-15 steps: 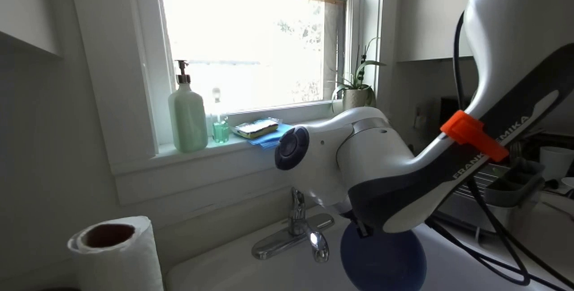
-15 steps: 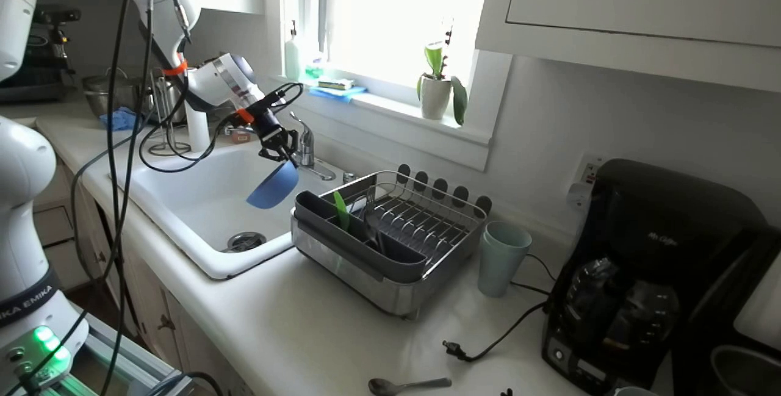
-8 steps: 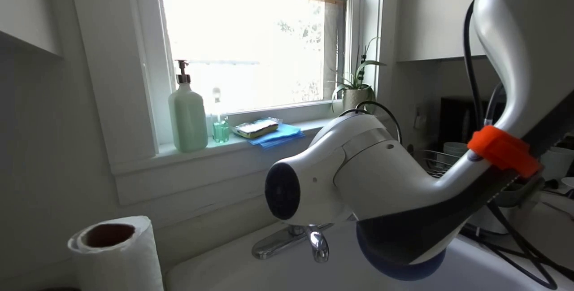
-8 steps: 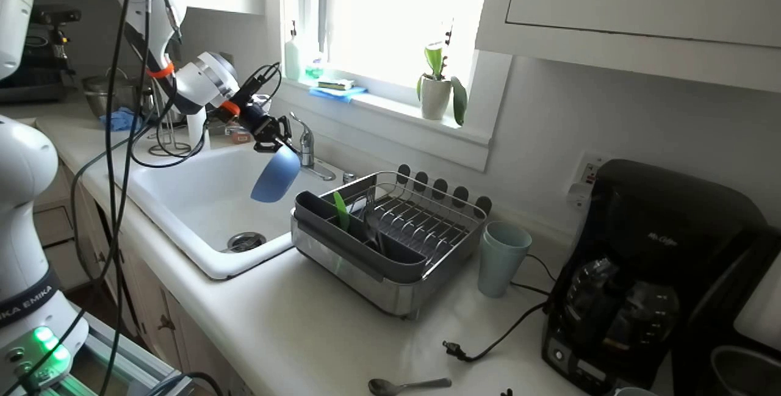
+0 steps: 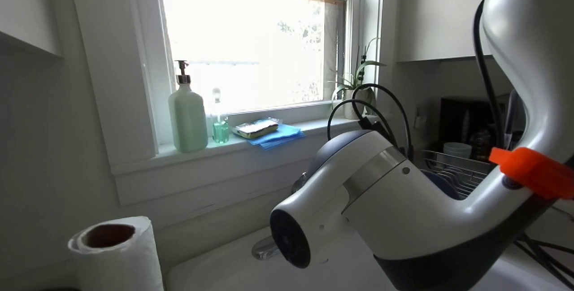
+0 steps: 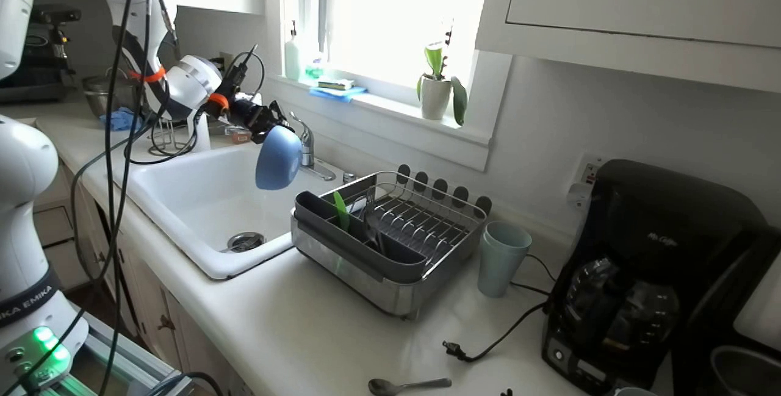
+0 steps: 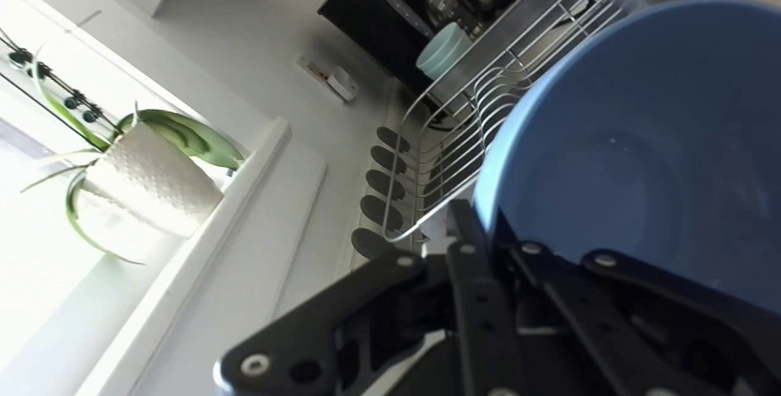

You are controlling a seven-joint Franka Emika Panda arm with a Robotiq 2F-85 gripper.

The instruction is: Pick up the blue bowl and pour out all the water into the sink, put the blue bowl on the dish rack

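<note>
Half done, likely emptying over the sink (image 6: 183, 194): pinching the tilted blue bowl (image 6: 278, 159) in the gripper (image 7: 482, 224), not yet reaching the dish rack (image 6: 354, 277).

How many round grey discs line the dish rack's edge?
5, in one row along the wall side of the dish rack. From the faucet end: first disc, second disc, third disc, fourth disc, fifth disc. None looks hidden.
</note>
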